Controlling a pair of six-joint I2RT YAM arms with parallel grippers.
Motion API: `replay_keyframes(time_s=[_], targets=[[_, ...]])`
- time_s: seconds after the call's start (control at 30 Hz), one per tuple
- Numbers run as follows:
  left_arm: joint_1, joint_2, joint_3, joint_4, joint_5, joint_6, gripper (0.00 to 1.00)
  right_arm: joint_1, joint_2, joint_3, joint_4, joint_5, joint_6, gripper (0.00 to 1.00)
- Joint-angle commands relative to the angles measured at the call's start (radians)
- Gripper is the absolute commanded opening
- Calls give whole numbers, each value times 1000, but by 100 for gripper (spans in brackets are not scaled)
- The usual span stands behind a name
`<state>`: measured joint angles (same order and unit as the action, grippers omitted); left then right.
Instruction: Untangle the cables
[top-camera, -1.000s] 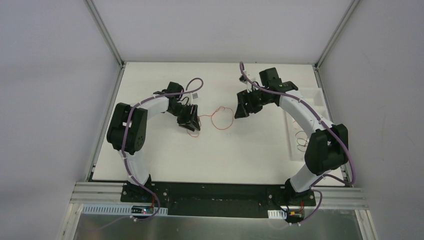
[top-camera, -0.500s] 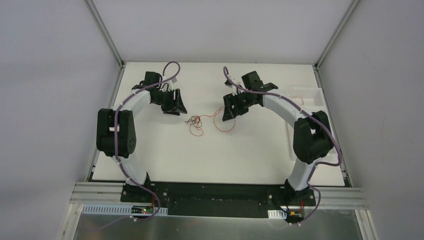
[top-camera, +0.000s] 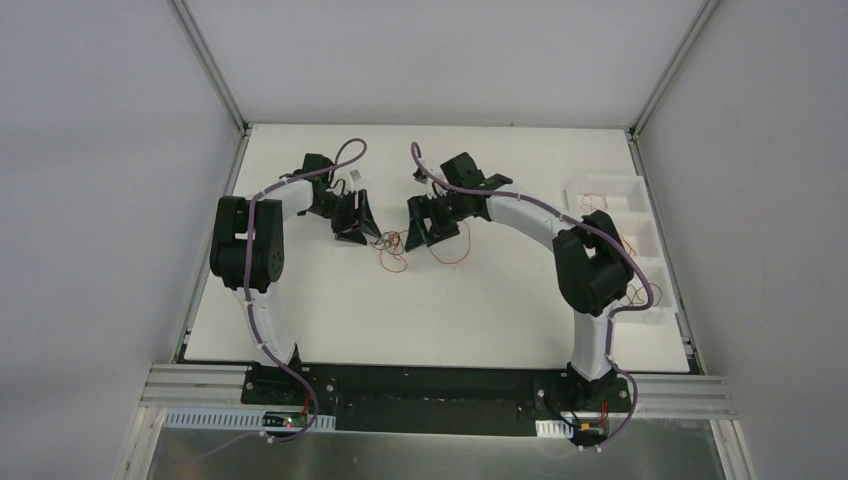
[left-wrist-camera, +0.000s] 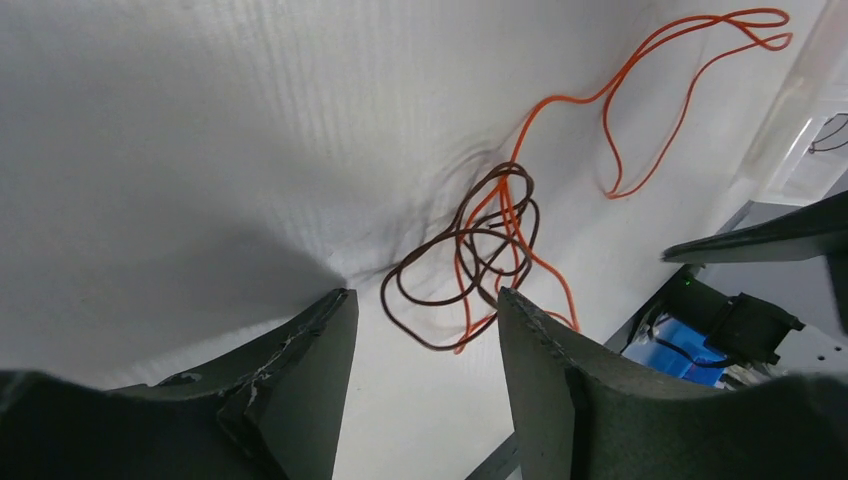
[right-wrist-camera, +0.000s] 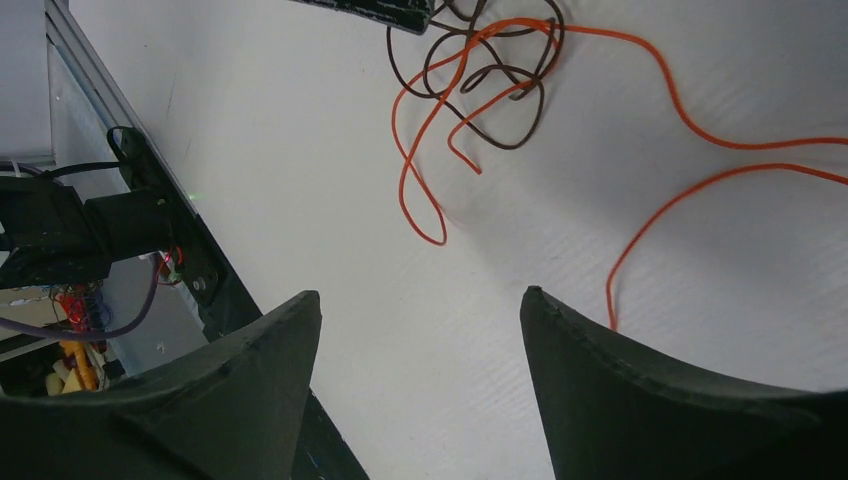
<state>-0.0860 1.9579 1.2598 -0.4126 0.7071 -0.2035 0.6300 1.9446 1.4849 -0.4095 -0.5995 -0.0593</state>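
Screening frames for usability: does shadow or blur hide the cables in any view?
Left wrist: cables sharp, a soft dark shadow on the table beside them, near the left gripper. Right wrist: evenly lit, sharp. Top external: no blur, but strands too small to separate.

From where I stand there is one table (top-camera: 480, 320) with two robot arms on it, the left arm (top-camera: 248, 245) and the right arm (top-camera: 590, 268). Each ends in a single gripper, the left gripper (top-camera: 351, 237) and the right gripper (top-camera: 416, 243), with two fingers (left-wrist-camera: 300, 380) apiece, so four in all. Between them lies one tangle (top-camera: 392, 243), in which I count one dark brown wire (left-wrist-camera: 386, 300) and orange wire (left-wrist-camera: 604, 140) that may be one strand or more, and at the right sits one white tray (top-camera: 605, 180) holding more thin wires (top-camera: 634, 293), too small to count.
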Motion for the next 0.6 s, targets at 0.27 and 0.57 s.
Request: replay_keyframes(time_s=[0.27, 0.57], targets=[[-34, 30, -93, 95, 71, -151, 53, 88, 116, -9, 217, 70, 140, 69], [-33, 34, -152, 151, 98, -237, 63, 100, 160, -41, 242, 189, 123, 46]])
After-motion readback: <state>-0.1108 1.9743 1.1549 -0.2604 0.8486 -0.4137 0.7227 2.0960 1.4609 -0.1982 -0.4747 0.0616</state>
